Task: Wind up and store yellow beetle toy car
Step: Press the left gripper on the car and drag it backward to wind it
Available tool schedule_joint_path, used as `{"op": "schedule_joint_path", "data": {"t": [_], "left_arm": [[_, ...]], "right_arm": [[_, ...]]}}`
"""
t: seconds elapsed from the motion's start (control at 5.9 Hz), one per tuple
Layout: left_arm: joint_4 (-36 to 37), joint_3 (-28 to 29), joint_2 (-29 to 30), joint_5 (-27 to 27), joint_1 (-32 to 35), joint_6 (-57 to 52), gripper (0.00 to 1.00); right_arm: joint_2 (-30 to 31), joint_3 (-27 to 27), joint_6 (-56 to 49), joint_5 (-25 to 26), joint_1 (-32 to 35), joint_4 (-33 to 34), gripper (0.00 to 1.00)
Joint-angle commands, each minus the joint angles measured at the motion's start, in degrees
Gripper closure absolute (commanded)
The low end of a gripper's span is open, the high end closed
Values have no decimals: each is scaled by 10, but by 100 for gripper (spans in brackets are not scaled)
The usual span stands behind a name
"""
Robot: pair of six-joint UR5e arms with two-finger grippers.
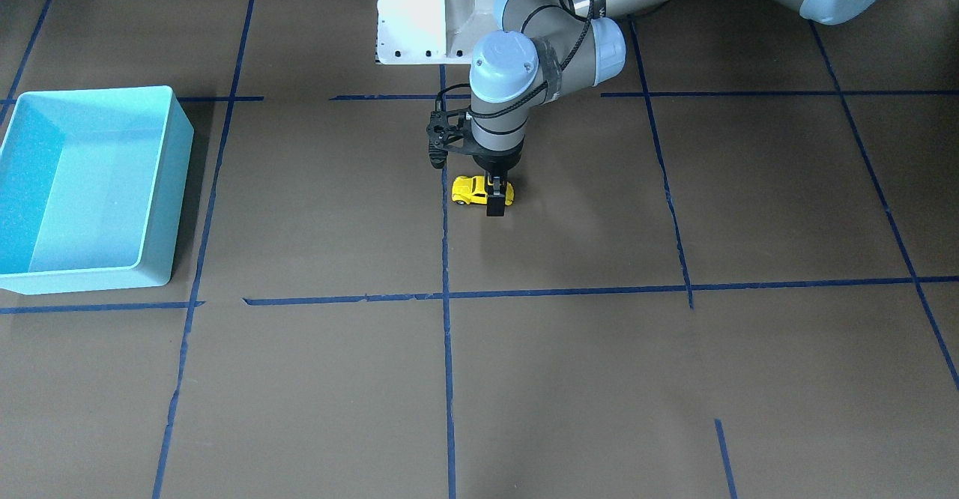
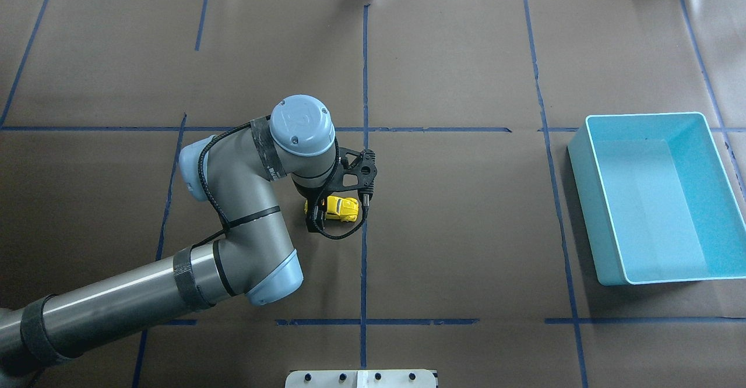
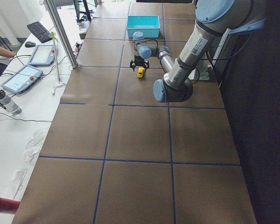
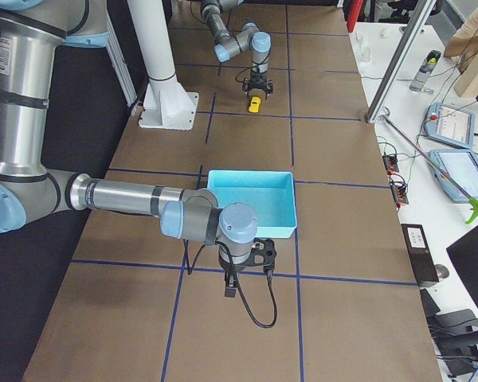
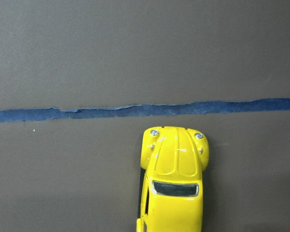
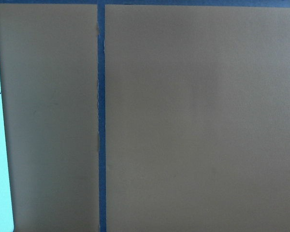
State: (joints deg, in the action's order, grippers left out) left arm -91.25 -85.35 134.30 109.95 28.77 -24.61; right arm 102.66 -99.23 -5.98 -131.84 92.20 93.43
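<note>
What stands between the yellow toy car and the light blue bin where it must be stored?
Nothing visible. Between the yellow beetle toy car, which the left gripper straddles, and the light blue bin lies only bare brown table with blue tape lines.

Left arm was your standard silver-grey tube with pale blue joint caps, black straps around it and a black cable looping along to the black gripper mount; white base pedestal had little dark bolts
</note>
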Motion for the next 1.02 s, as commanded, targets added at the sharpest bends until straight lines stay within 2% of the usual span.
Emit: {"op": "schedule_joint_path", "data": {"t": [0.0,0.68,0.85], "left_arm": [[-8,15,6,0,-5,2,0],[-9,23,17,1,-11,2,1],[-8,21,17,0,-11,0,7]], "right_arm": [[0,0,0,0,0,0,0],[0,1,0,0,0,0,0],[0,1,0,0,0,0,0]]}}
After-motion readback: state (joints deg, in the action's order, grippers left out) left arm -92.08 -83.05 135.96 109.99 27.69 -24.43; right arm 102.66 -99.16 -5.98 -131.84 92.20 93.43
